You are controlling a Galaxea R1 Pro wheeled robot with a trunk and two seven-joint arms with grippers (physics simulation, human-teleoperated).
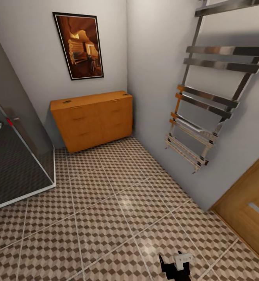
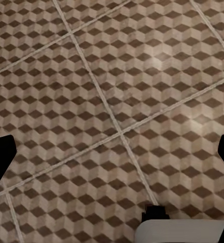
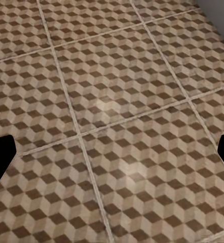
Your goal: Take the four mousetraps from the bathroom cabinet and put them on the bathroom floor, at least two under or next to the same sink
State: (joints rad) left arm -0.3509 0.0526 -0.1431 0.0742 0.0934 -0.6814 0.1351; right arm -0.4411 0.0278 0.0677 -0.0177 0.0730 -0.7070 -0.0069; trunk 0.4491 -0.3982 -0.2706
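The orange-brown cabinet (image 1: 94, 119) stands against the far wall, under a framed picture, with its drawers shut. Two tiny flat brownish pieces lie on its top, one near the left end (image 1: 66, 102) and one near the right end (image 1: 125, 94); they look like mousetraps but are too small to be sure. The bathroom floor (image 1: 106, 210) of cube-pattern tiles stretches from me to the cabinet. My left gripper (image 2: 112, 152) and right gripper (image 3: 112, 154) both hang open over bare tiles, with nothing between the fingers. The bathroom sink is out of view.
A glass shower enclosure (image 1: 16, 156) stands at the left. A chrome towel ladder (image 1: 207, 109) hangs on the right wall, with a wooden door (image 1: 250, 210) on the near side of it. A black and white part of the robot (image 1: 176, 265) shows at the bottom edge.
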